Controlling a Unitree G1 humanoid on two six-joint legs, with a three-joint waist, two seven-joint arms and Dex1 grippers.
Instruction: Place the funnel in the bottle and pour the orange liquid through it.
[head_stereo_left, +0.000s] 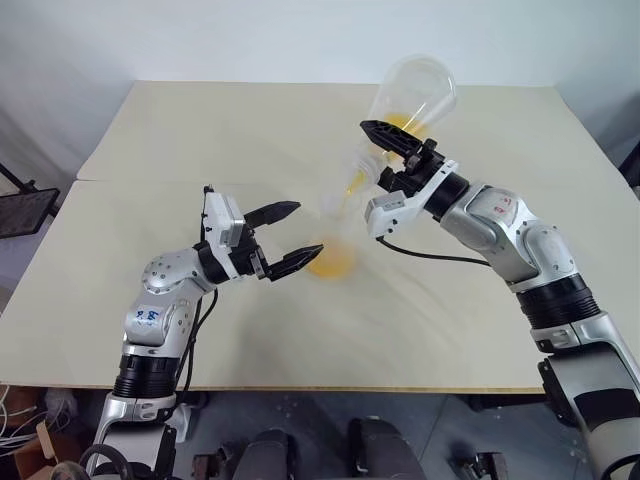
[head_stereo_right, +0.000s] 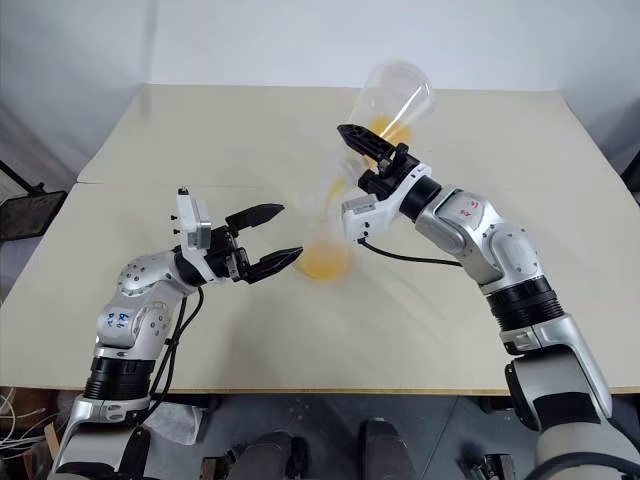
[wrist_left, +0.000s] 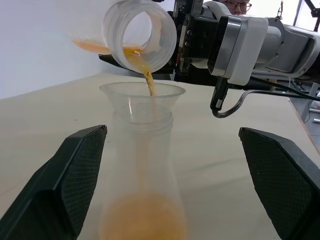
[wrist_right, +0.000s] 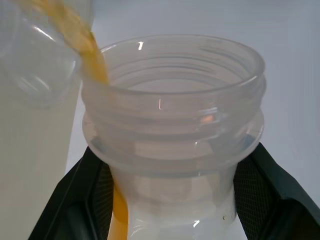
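Funnel (wrist_left: 142, 95) sits upright in the wide neck of the frosted bottle (wrist_left: 142, 165), which stands on the light wooden table (head_stereo_left: 150, 130) near its middle, between the two arms. A thin stream of orange liquid (wrist_left: 148, 82) falls into the funnel's cup, and a pool of the same colour already lies at the bottom of the bottle. The stream comes from a clear flask (head_stereo_left: 405, 105) that the right gripper (head_stereo_left: 395, 150) holds by the neck, its two black fingers pressed on each side of it just under the threaded rim, as the right wrist view shows. This flask is tipped steeply, with the wide base raised high and away from the robot and the mouth pointing down over the funnel; some liquid remains along its lower side. The right arm reaches in from the right, the elbow bent and the forearm rising toward the middle of the table. The left gripper (head_stereo_left: 285, 238) is next to the bottle on the left, with its jaws spread wide on either side of the bottle's body and not touching it. The left forearm stays low over the table, pointing to the right.
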